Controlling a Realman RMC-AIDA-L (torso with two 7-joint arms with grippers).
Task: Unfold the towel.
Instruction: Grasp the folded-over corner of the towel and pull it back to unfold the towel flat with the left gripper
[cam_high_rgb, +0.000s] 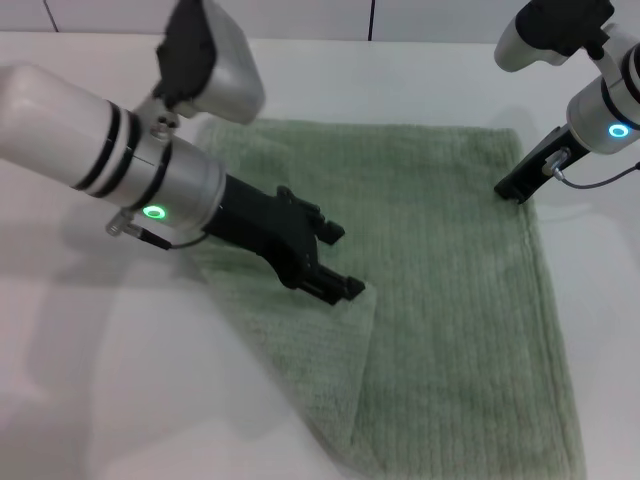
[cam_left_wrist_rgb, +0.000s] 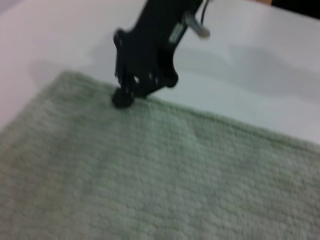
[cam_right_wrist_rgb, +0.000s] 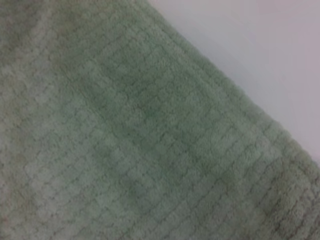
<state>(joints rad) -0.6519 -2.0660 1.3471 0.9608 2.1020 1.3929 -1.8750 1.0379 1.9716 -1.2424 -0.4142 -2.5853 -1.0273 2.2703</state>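
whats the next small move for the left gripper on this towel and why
Probably move the left gripper in over the fold and close it on the flap. In the head view it sits at the edge of a folded-over layer of the towel, whose near-left part still lies doubled. The right gripper rests at the far right corner, seemingly pinning it. The flap isn't actually gripped yet.

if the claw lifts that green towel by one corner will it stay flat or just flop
Probably flop. The towel is soft ribbed terry, and a flap already folds and drapes at the left claw, so it should sag rather than hold shape. It is far wider than either claw, so one corner would likely drag the rest across the white table. Its nubby pile looks grippy.
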